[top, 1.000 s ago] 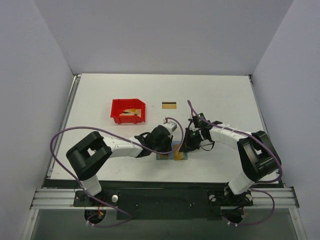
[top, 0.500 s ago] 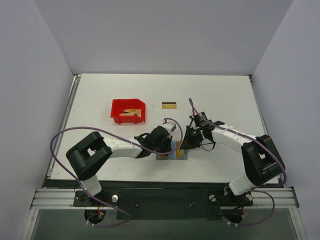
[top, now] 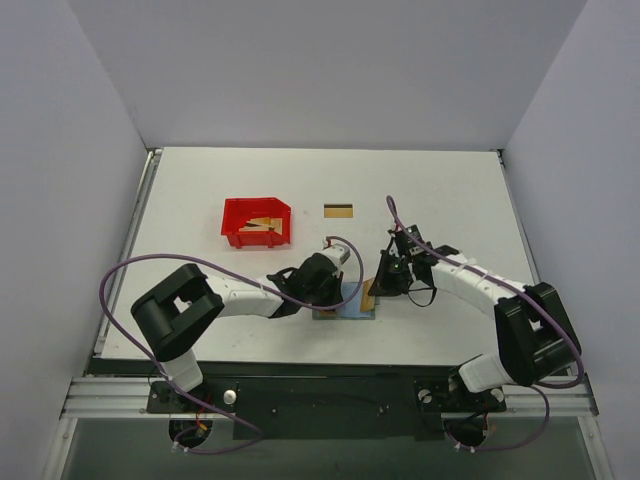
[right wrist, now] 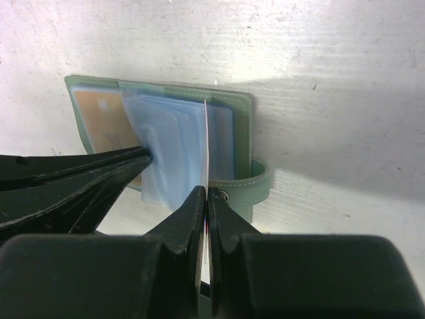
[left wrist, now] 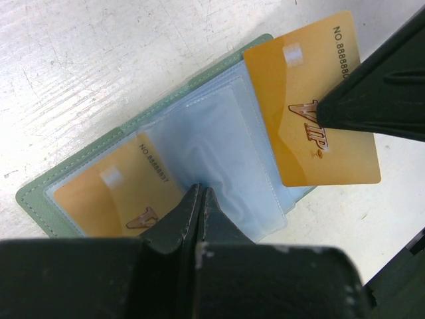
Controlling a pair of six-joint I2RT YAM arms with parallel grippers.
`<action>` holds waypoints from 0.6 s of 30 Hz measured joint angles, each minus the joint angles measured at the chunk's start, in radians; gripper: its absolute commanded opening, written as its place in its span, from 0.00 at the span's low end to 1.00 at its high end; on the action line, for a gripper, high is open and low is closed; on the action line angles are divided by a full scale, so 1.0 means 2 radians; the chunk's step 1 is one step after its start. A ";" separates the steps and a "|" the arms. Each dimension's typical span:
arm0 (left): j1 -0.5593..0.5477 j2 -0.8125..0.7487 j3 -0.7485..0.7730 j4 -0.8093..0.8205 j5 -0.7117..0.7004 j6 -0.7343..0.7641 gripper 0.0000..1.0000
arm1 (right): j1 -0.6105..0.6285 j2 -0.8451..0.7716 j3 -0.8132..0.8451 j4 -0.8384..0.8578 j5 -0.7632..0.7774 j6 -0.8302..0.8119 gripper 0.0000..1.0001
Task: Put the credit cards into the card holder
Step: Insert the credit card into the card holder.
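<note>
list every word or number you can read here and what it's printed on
"NO. 8888..." on the held card; the remaining digits are hidden behind the right pincer.
"VIP" in gold script on the same card.
"NO.88888..." on the pocketed card in the card holder; last digits blurred, gold logo partly hidden by the left pincer.
Loose card and red bin: too small to read.
</note>
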State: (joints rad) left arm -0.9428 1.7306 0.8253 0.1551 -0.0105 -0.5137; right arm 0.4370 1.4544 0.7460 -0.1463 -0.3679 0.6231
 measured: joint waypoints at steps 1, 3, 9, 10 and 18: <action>0.000 0.000 -0.001 0.001 0.000 0.000 0.00 | -0.002 -0.002 -0.004 0.000 0.000 0.000 0.00; 0.000 0.000 -0.002 0.003 0.000 -0.001 0.00 | -0.003 -0.005 -0.009 0.000 -0.001 0.000 0.00; 0.000 -0.001 -0.003 0.005 0.000 -0.002 0.00 | -0.003 -0.007 -0.013 0.001 -0.006 0.000 0.00; 0.000 -0.001 -0.003 0.005 0.000 -0.002 0.00 | -0.003 -0.009 -0.014 0.003 -0.007 0.000 0.00; 0.000 -0.001 -0.003 0.005 0.000 -0.003 0.00 | -0.003 -0.048 -0.026 0.012 -0.015 0.001 0.00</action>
State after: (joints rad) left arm -0.9424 1.7290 0.8192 0.1650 -0.0113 -0.5198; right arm 0.4305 1.3582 0.6933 -0.1219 -0.3988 0.6247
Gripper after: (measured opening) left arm 0.021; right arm 0.004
